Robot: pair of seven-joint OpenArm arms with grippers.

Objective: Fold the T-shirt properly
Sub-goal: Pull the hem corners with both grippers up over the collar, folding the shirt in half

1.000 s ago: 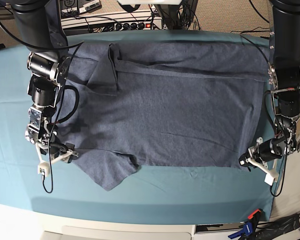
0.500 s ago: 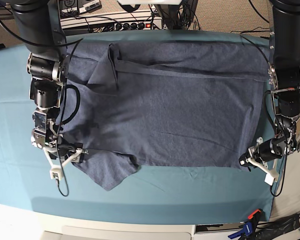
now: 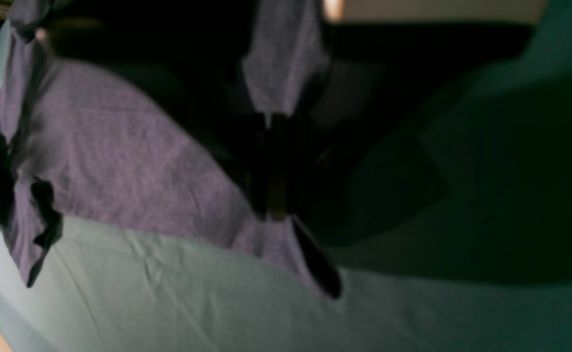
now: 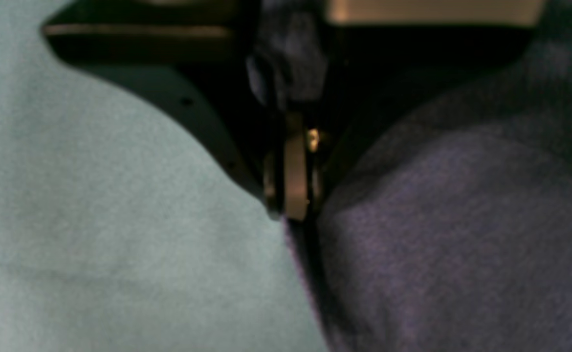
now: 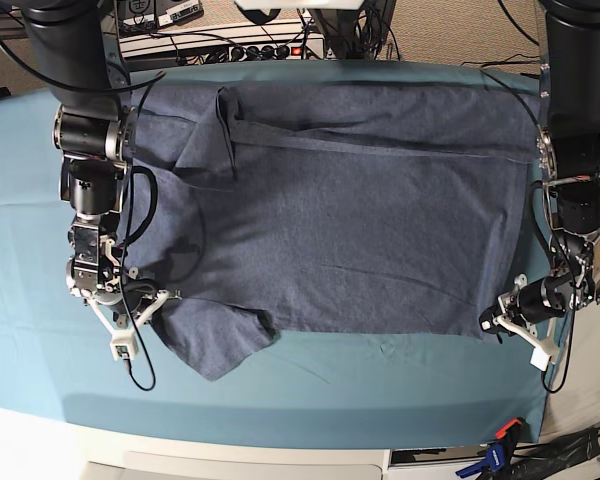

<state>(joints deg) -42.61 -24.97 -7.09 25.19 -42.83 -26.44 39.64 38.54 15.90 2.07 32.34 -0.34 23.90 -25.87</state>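
Lying spread across the teal table cloth, the T-shirt covers most of the table, its far edge folded over in a long band and one sleeve turned in at the far left. A loose flap hangs toward the near edge at the lower left.

The main change is at the left of the base view: the right gripper, spread wide at the shirt's edge a second ago, has slid in and shut, and the right wrist view shows its jaws pressed together with a wad of the blue knit between them. On the far right of the scene the left gripper has not moved and keeps its jaws pinched on the near corner of the hem; the left wrist view shows cloth running up between them.

With both near corners now held, the shirt looks ready to be lifted and carried over for a fold, though that is only a judgement.

No brand, label or legible writing shows on the shirt or the rig.
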